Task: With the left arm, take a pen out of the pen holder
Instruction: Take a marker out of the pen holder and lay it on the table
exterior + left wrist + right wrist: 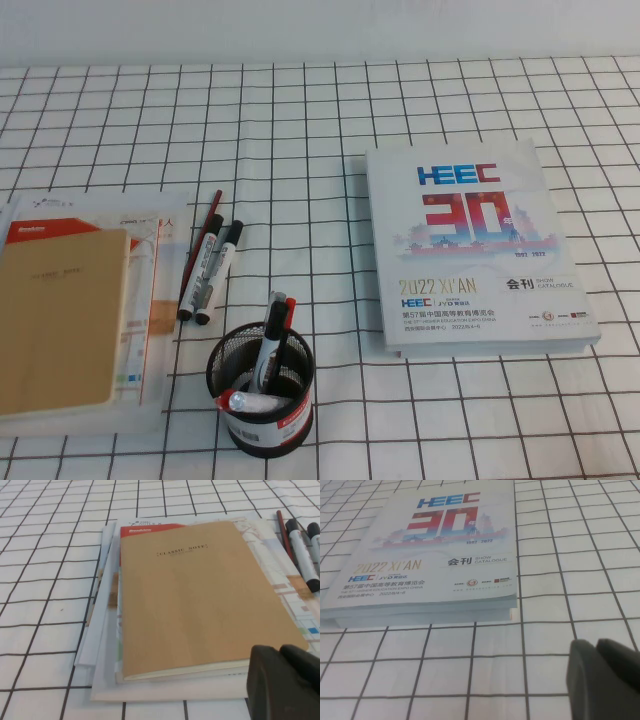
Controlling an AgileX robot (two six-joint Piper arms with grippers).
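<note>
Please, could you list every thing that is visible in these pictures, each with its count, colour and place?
tablecloth: one, white with a black grid, covers the table
pen holder: one, black mesh, near edge, centre
pens in the holder: three as far as I can see, one black-capped, two with red
markers: two, white with black caps, lying on the cloth left of the holder
red pen: one, thin, lying beside the markers
notebook: one, tan, on the paper stack, left
paper stack: one, mostly white, under the notebook
catalogue: one, white with blue and red print, right
left gripper: dark, shut, over the stack's near edge
right gripper: dark, shut, over bare cloth near the catalogue
</note>
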